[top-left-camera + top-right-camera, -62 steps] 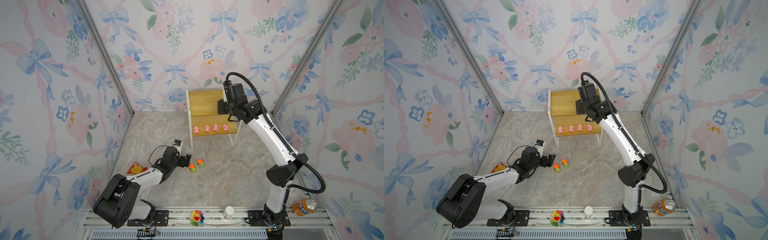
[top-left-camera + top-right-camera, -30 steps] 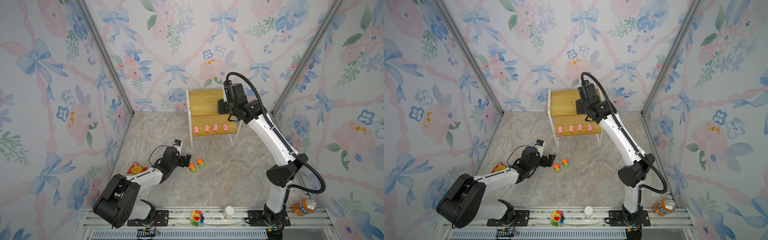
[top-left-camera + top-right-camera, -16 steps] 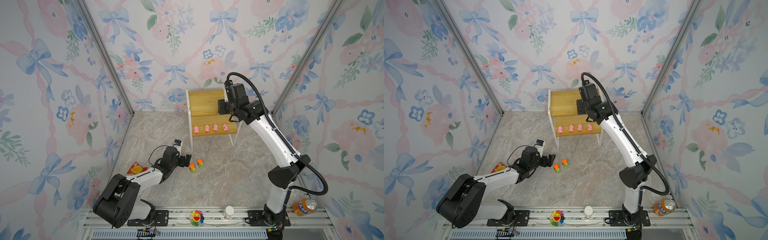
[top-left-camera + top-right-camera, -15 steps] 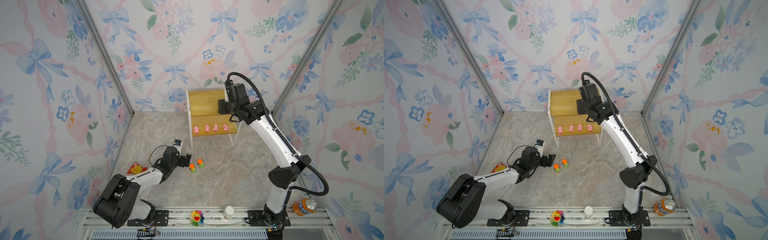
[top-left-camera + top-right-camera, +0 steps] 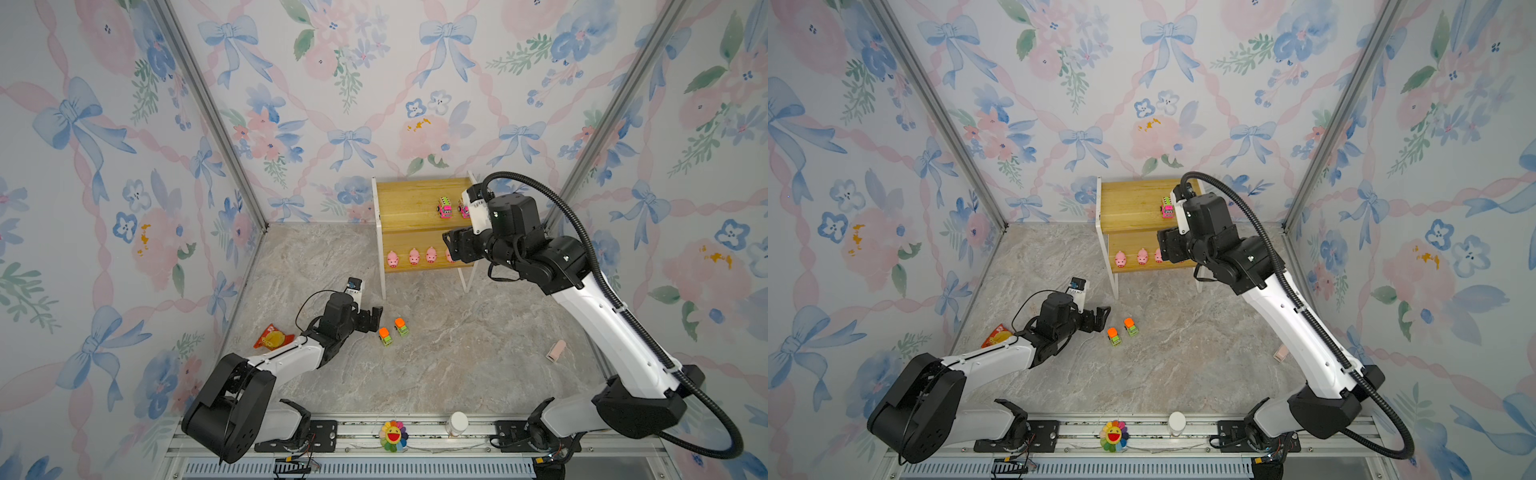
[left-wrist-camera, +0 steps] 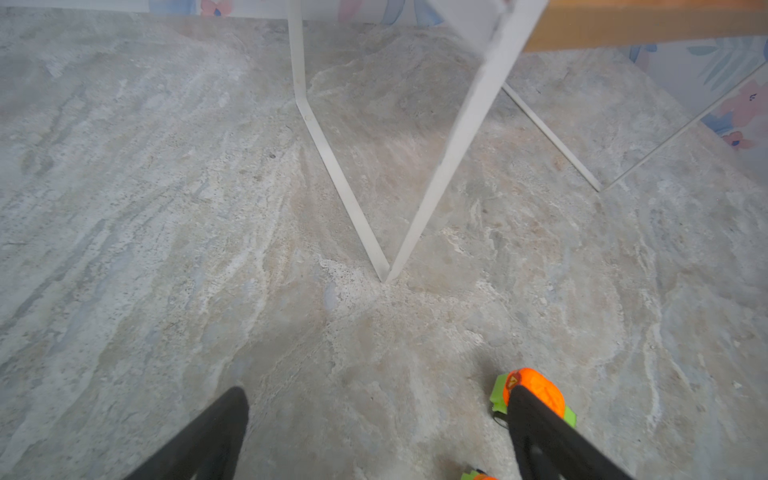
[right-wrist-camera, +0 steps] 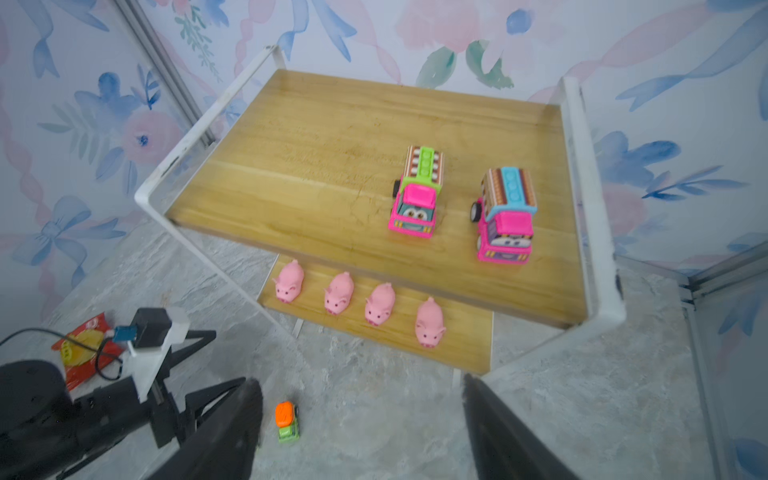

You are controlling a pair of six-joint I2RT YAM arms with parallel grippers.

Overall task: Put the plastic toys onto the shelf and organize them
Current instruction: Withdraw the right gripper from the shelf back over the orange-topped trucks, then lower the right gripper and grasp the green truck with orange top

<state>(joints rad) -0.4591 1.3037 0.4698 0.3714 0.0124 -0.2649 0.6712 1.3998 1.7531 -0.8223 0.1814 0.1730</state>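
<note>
The shelf point(image 5: 409, 216) point(image 7: 324, 174) stands against the back wall. Two pink cars point(image 7: 415, 195) point(image 7: 505, 218) sit side by side on its top board, and several pink pigs point(image 7: 338, 293) line the lower board. My right gripper point(image 7: 361, 382) point(image 5: 454, 246) hovers in front of the shelf, open and empty. Two green cars with orange tops point(image 5: 385, 336) point(image 5: 401, 326) rest on the floor. My left gripper point(image 5: 376, 316) point(image 6: 376, 392) lies low just left of them, open. In the left wrist view, one finger partly hides a green car point(image 6: 540, 388).
An orange-red snack packet point(image 5: 270, 337) lies by the left arm. A rainbow flower point(image 5: 392, 435) and a white bottle point(image 5: 456, 423) sit at the front rail. A small pink block point(image 5: 555, 350) lies near the right wall. White shelf legs point(image 6: 386, 266) stand ahead of the left gripper.
My right gripper has opened and drawn back from the top board toward the shelf's front, leaving the second pink car there. The left arm has not moved.
</note>
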